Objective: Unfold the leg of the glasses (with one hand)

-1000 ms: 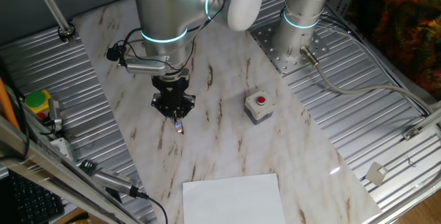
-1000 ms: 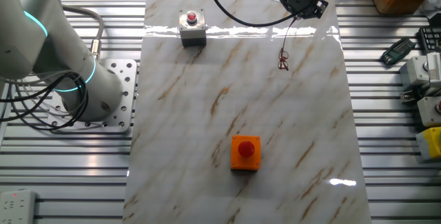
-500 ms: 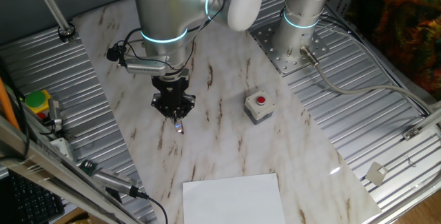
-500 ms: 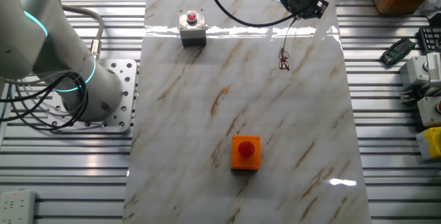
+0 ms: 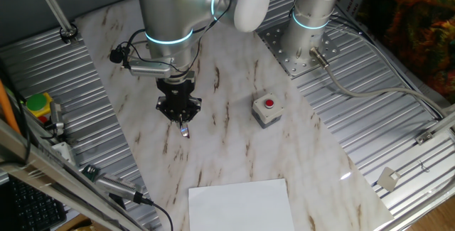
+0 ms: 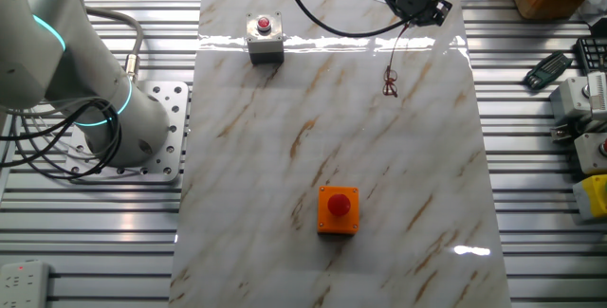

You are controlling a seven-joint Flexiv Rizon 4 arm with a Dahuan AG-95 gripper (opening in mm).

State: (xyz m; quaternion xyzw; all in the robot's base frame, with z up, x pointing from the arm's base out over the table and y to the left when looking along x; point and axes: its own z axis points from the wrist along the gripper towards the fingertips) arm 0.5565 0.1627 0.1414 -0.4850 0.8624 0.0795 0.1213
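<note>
Hanging thin, reddish-brown glasses (image 6: 390, 79) under jaws.

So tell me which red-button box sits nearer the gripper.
The grey red-button box, near the gripper's end of the marble table; the orange box sits farther away.

glasses (image 6: 390, 82) too small to resolve, hand (image 5: 182, 121) jaw state unclear, hiding the frame

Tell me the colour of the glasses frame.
Dark reddish-brown thin-wire glasses, clearest in the other fixed view.
</note>
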